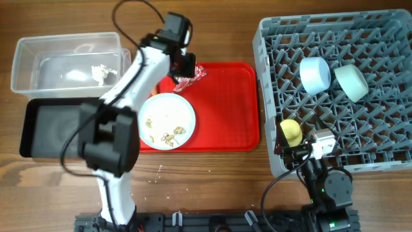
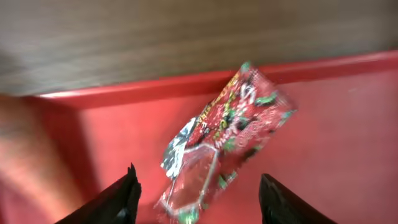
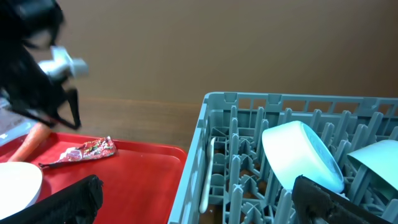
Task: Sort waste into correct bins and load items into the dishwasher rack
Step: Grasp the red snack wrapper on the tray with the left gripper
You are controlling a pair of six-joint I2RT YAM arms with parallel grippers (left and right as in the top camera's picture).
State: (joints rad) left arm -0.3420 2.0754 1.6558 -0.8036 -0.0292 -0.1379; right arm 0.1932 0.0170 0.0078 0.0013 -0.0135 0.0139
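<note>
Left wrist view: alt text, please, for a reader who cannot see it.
A crinkled red snack wrapper lies on a red tray, with the left hand open above it, one dark finger on each side. Wooden table shows beyond the tray's rim.

Directions refer to the overhead view. The serving tray [image 1: 225,109] is sitting at table centre. The dishwasher rack [image 1: 386,154] is standing at its 3 o'clock, the tub [image 1: 26,64] at its 10 o'clock, and the shallow bin tray [image 1: 38,129] at its 8 o'clock, in front of the tub.

On the serving tray:
- The plate [image 1: 168,109] is resting at 7 o'clock, carrying the food scraps [image 1: 161,132].
- The snack wrapper [image 1: 193,77] is lying at 11 o'clock.

In the rack:
- The second bowl [image 1: 351,82] is leaning at 3 o'clock of the first bowl [image 1: 315,74].
- The cup [image 1: 291,131] is sitting at 7 o'clock of the first bowl.
</note>
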